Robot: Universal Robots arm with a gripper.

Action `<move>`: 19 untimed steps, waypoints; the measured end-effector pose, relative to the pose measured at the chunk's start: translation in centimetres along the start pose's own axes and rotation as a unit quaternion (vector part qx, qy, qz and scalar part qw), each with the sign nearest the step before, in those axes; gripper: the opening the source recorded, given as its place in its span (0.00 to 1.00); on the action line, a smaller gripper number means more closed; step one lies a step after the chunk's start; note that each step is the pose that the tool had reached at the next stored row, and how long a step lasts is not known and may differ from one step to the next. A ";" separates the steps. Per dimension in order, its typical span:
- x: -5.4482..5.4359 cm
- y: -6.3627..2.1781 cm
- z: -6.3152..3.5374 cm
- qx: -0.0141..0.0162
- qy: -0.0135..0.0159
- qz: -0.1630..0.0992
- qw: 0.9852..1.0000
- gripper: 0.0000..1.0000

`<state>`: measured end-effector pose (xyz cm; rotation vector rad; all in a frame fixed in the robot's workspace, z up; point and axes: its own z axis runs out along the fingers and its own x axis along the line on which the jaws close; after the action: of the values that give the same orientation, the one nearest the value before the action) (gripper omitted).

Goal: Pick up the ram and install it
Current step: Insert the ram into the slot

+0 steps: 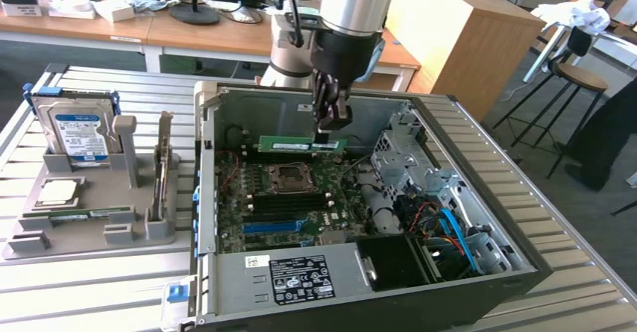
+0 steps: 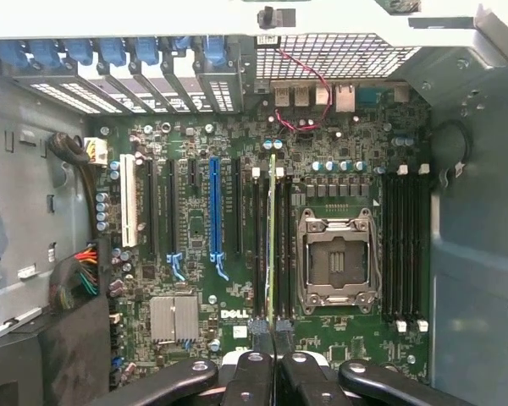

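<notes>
While the arm [image 1: 350, 4] is reaching down into the open case [image 1: 448, 123], the tool [image 1: 329, 132] is clamping the ram [image 1: 298, 145] near one end, jaws closed tight on the green stick. In the exterior view the ram is hanging level and lengthwise, label facing the camera, over the far part of the board [image 1: 289, 205]. The case is lying on its side on the slatted table [image 1: 587, 287]. On the exterior view's left, a grey tray [image 1: 89, 235] is sitting on the table well apart from the ram. It is carrying a drive [image 1: 77, 132] standing upright and a card [image 1: 164, 168] standing on edge.

From the wrist, the ram [image 2: 273, 245] is showing edge-on as a thin green line running straight out from the tool [image 2: 273, 334], one black finger [image 2: 256, 355] pressing on each face. It is lining up with the dark memory slots [image 2: 261, 245] lying between the socket [image 2: 337, 258] and the blue slot [image 2: 214, 207]. Whether the ram's lower edge is touching a slot, I cannot tell
</notes>
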<state>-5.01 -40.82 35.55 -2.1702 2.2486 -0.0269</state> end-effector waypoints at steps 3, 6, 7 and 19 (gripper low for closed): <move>0.0 0.01 0.33 0.000 0.000 0.000 1.000 0.11; 0.0 0.02 0.68 0.000 0.000 0.000 1.000 0.11; 0.0 0.02 0.78 0.000 0.000 0.000 1.000 0.11; 0.0 0.05 2.17 0.000 0.000 0.000 1.000 0.11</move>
<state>-5.01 -40.82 33.38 -2.1702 2.2486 -0.0269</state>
